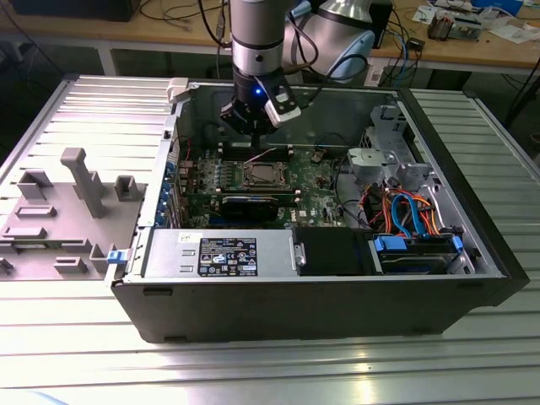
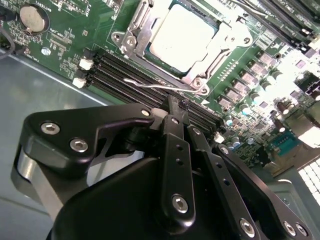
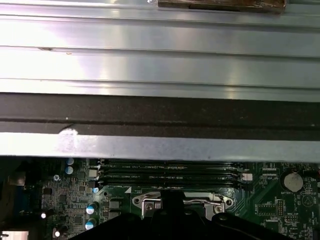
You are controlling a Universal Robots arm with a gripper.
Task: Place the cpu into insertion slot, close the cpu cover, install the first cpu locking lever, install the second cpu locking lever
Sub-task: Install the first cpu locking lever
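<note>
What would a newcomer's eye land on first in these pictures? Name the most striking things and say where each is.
The robot arm reaching down into the open computer case on the ribbed metal table draws the eye first, with a blue light glowing near its wrist. In the second wrist view, the black end effector looms in front of the green motherboard, near the silver cpu framed by the cpu cover.

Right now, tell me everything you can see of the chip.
The chip is a flat square with a plain, matt silver-grey metal top. It lies level in the green board, and the silver cover frame is down around it, lapping its edges. Nothing rests on its top; the pincer hangs apart, over the memory slots.
</note>
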